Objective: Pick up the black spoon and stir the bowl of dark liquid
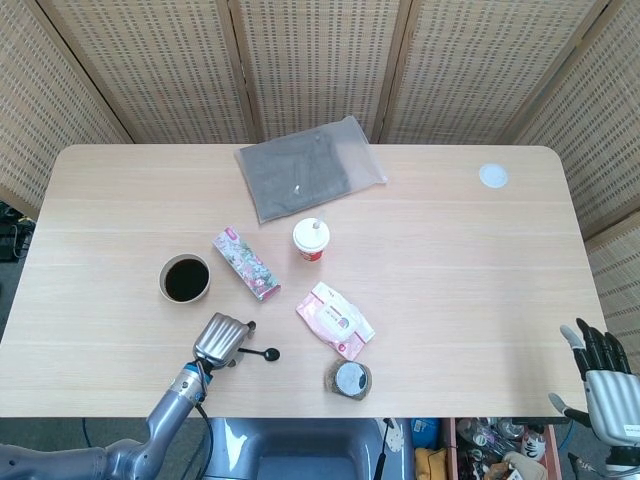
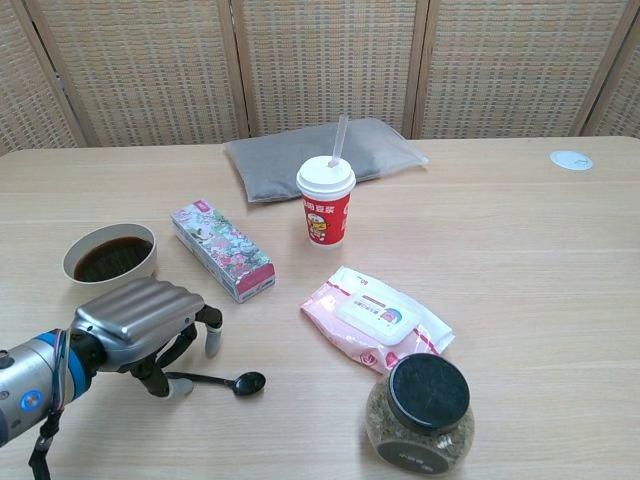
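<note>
The black spoon point(image 1: 262, 354) point(image 2: 225, 381) lies flat on the table near the front edge, its bowl end pointing right. My left hand point(image 1: 222, 339) point(image 2: 140, 322) arches over the handle end. Its thumb tip comes down at the handle, while the fingertips stand apart from it. The spoon is not lifted. The bowl of dark liquid point(image 1: 186, 279) point(image 2: 110, 256) stands just behind and left of that hand. My right hand point(image 1: 605, 375) hangs off the table's front right corner with fingers spread and nothing in it; the chest view does not show it.
A floral box point(image 1: 245, 264) point(image 2: 222, 249) lies right of the bowl. A red cup with a straw point(image 1: 311, 240) point(image 2: 326, 207), a pink wipes pack point(image 1: 335, 320) point(image 2: 377, 318), a black-lidded jar point(image 1: 348, 380) point(image 2: 421, 411) and a grey pouch point(image 1: 308, 169) occupy the middle.
</note>
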Controlling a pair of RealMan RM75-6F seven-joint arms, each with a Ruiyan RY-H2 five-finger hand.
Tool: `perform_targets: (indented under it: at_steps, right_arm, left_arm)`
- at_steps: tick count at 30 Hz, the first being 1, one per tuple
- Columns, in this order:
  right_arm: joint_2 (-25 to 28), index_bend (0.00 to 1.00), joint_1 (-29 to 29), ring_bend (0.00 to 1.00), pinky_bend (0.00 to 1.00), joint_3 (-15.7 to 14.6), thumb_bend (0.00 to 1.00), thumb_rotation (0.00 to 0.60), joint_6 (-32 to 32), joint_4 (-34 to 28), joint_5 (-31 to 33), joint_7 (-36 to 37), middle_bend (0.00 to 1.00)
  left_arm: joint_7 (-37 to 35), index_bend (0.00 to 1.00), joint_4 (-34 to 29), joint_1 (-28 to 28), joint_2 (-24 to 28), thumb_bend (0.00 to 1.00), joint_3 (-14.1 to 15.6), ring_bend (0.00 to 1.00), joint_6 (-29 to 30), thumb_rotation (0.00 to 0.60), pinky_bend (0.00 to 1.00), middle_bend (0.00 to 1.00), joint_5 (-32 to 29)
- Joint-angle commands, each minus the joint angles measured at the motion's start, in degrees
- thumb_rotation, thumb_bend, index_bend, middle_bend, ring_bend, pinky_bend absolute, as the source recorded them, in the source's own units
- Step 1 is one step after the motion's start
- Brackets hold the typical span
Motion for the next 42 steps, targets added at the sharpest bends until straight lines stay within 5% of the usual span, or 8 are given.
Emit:
perform_targets:
  at_steps: [1,12,22,42]
  right_arm:
    - [0.1,0.05,-0.2,0.0,0.0,0.0,0.09,0.6,0.1,-0.1,0.1,0.0,0.07]
    - [0.0,0.06,-0.3,0.0,0.0,0.0,0.09,0.6,0.2,-0.2,0.1,-0.4,0.08]
    - [-0.1,0.06,-0.2,0.0,0.0,0.1,0.09,0.6,-0.2,-0.1,0.2,-0.3,0.07]
    - [-0.1,0.06,-0.5,0.0,0.0,0.1,0.09,0.6,0.1,0.5,0.2,0.3,0.08]
  left_arm:
    - [-0.2,0.46,0.1,-0.2,-0.2,0.28,-0.1,0.69,-0.2,0.6,0.73,0.79,-0.3]
    - [-1.6,0.49,-1.6,-0.3,1.3,0.29,0.4,0.69,0.0,0.6,0.73,0.79,-0.3]
    - [-1.8,0.5,-3.2,-0.7,2.2,0.41,0.1,0.69,0.3,0.6,0.73,0.79,-0.6]
    - [-0.2,0.5,-2.9,-1.1,1.7,0.41,1.4,0.69,0.0,0.6,0.73,0.79,-2.5]
